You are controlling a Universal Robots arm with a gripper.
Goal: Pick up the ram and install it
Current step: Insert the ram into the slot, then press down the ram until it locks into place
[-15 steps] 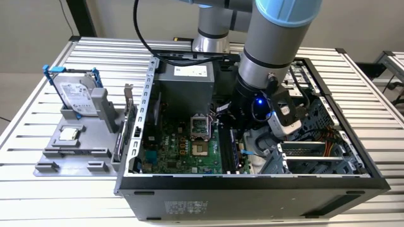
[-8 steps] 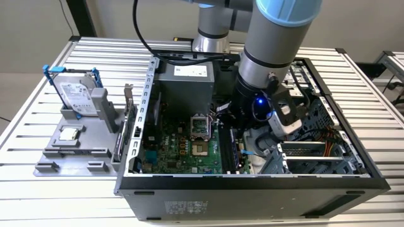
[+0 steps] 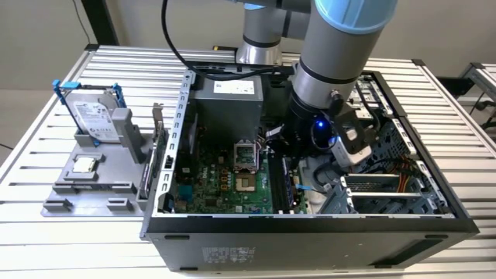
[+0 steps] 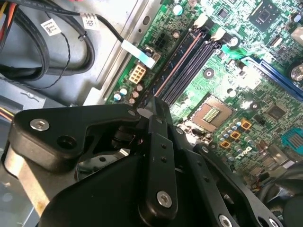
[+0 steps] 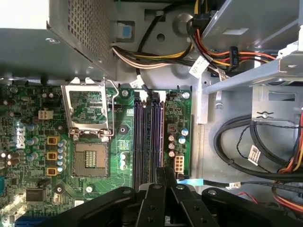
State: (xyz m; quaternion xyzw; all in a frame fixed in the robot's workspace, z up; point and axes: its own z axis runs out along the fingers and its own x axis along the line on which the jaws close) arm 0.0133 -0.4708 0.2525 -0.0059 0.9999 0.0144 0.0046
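Gripper [image 5: 161,172] sits low over the motherboard's [image 5: 94,137] memory slots [image 5: 147,137], jaws pressed together; can't tell whether they pinch the ram.

An open computer case [image 3: 310,229] sits on the slatted worktop [image 3: 46,244]. On the exterior view's left, a grey fixture [image 3: 93,189] holds a hard drive [image 3: 93,119] and a processor chip [image 3: 83,165].

arm [image 3: 333,64]: reaching down, near-vertical | gripper [image 5: 164,176]: fingers closed together
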